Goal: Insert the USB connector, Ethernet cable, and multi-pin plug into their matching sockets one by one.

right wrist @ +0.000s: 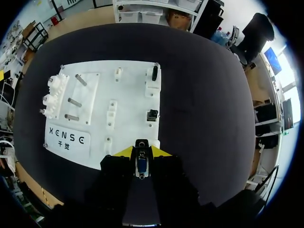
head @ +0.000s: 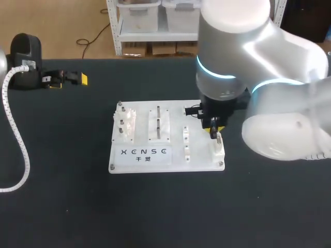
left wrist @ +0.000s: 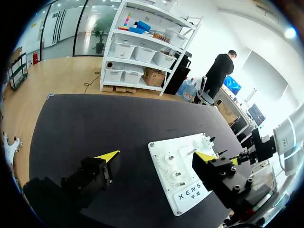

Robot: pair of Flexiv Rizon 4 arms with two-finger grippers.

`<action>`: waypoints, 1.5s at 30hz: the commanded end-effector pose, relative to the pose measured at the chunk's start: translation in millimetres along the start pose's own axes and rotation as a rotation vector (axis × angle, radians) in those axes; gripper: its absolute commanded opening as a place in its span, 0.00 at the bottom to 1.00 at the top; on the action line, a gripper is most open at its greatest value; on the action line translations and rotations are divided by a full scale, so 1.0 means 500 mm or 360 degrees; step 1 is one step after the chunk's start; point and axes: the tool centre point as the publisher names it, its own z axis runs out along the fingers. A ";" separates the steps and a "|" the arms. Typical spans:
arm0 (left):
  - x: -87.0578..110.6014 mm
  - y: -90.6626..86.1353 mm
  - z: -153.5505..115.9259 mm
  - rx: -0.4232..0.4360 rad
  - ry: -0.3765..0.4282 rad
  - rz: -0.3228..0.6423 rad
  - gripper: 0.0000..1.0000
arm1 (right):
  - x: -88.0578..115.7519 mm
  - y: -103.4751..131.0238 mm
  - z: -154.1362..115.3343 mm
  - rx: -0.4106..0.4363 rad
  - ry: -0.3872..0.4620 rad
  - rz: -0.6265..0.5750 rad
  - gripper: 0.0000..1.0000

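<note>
White plastic board (right wrist: 128, 95) serves as reference. My right gripper (right wrist: 141, 153) is clamped on the USB connector (right wrist: 141, 164), one yellow tip on each flank, and holds it above the board's near right corner. Judgement: the connector is light and rigid, with a smooth shell liable to slip or twist if it meets the socket off-axis. Hold belongs on the flat sides, plug end left free. My left gripper (left wrist: 156, 156) hangs spread and empty, well apart beyond the board's far left corner.
</note>
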 end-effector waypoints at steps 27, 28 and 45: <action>0.000 0.000 0.000 0.0000 0.0000 0.0000 1.00 | 0.036 -0.030 -0.003 0.0014 0.0022 -0.0002 0.00; 0.000 0.000 0.000 0.0000 0.0000 0.0000 1.00 | 0.037 -0.030 -0.002 0.0015 0.0022 -0.0003 0.00; 0.000 0.000 0.000 0.0000 0.0000 0.0000 1.00 | 0.033 -0.021 0.011 0.0019 0.0015 -0.0005 0.00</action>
